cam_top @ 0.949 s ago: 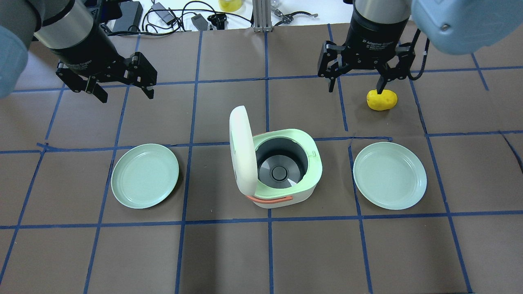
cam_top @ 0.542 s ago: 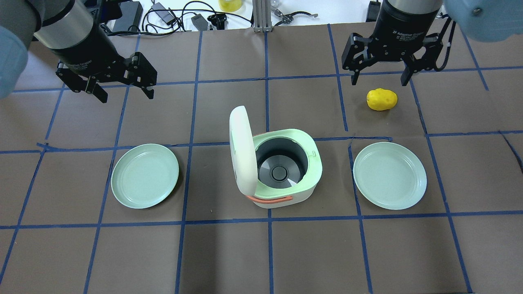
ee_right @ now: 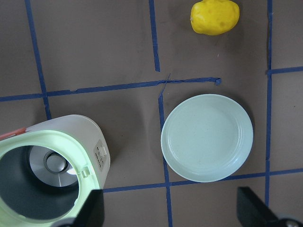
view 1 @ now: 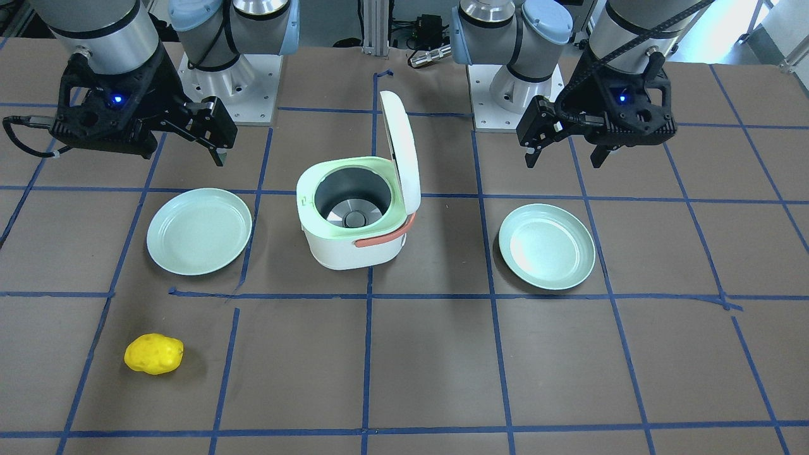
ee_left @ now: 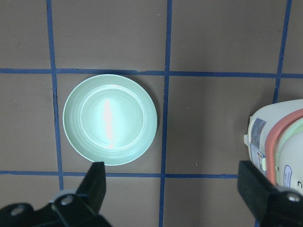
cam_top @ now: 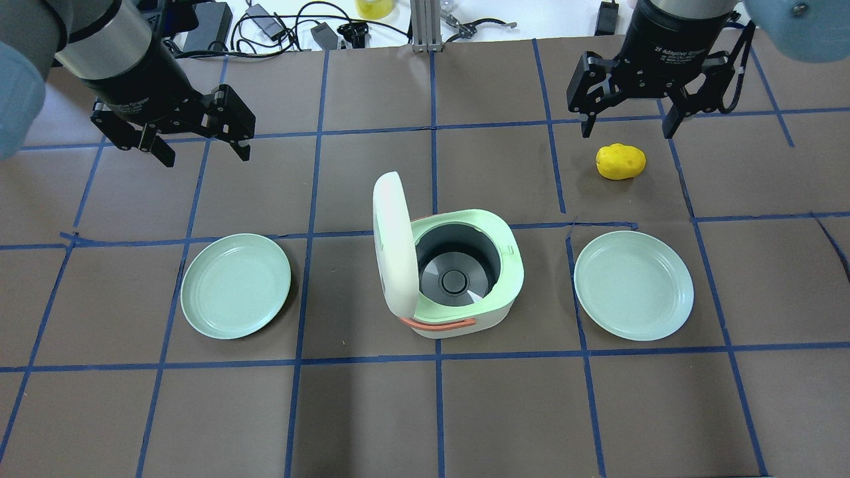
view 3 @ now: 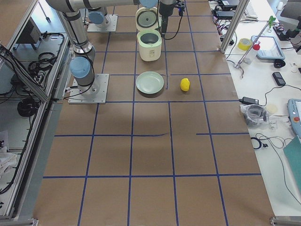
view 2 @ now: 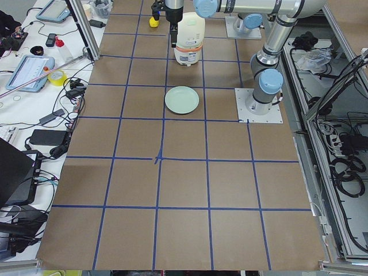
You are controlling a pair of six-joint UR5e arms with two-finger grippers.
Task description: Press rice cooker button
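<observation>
Between the left plate (cam_top: 236, 285) and the right plate (cam_top: 633, 285) we have the rice cooker (cam_top: 510, 255), lid up, its button panel (ee_right: 100, 153) facing the right plate. Our right gripper (cam_top: 626, 130) has shifted a little sideways, high above the table, spread wide and empty. Our left gripper (cam_top: 204, 155) hangs unchanged, also spread and empty. We judge the right arm freed for the button

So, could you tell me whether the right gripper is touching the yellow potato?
Apart. The right wrist-mounted view shows the yellow potato lying well beyond the open right gripper, with bare table between them.
</observation>
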